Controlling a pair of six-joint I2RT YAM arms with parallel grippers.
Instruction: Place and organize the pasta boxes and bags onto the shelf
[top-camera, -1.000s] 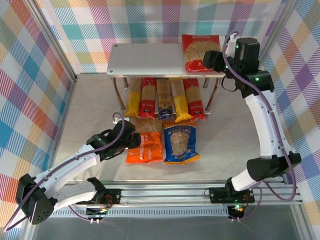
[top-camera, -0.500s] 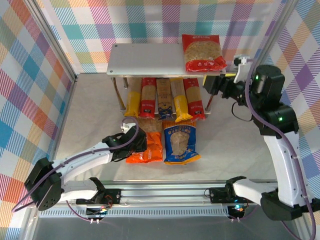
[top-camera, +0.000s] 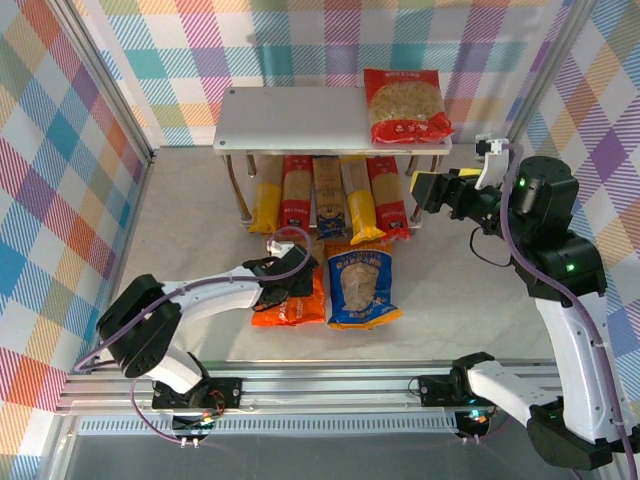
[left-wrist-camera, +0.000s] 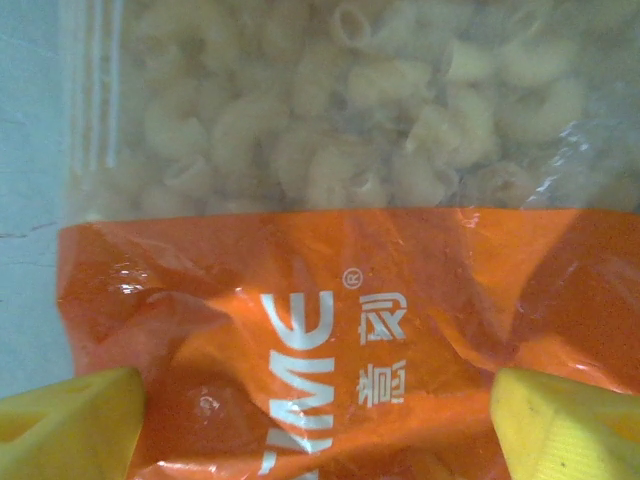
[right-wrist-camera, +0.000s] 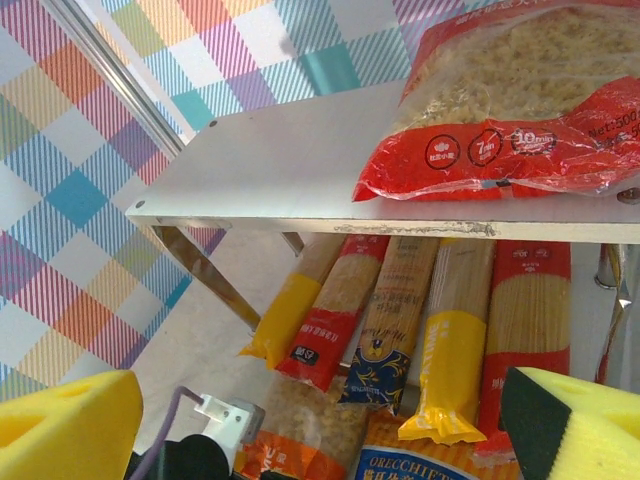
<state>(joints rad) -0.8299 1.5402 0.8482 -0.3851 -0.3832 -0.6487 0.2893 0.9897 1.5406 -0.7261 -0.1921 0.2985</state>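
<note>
Top external view: the shelf (top-camera: 290, 120) stands at the far side of the table (top-camera: 190, 230). The red bag (top-camera: 405, 105) lies flat on the right end of the shelf's top tier. On the lower tier five long packs lie side by side, their near ends poking out past the shelf's front edge. From left to right they are the left yellow pack (top-camera: 266, 195), the left red pack (top-camera: 296, 195), the tan pack (top-camera: 329, 195), the right yellow pack (top-camera: 358, 205) and the right red pack (top-camera: 388, 195).

Just in front of the shelf, the orange bag (top-camera: 300, 305) and the blue bag (top-camera: 362, 285) lie flat beside each other, orange on the left. The left claw (top-camera: 290, 275) hangs over the orange bag's middle. In the left wrist view its yellow pads (left-wrist-camera: 70, 425) stand spread wide, one toward each side of the orange bag (left-wrist-camera: 330, 330), not closed on it.

The right claw (top-camera: 432, 192) hovers just off the right end of the shelf, pointing toward it. In the right wrist view its pads (right-wrist-camera: 65, 425) sit far apart with nothing between them. The shelf (right-wrist-camera: 290, 165) and the red bag (right-wrist-camera: 520, 110) lie ahead.
</note>
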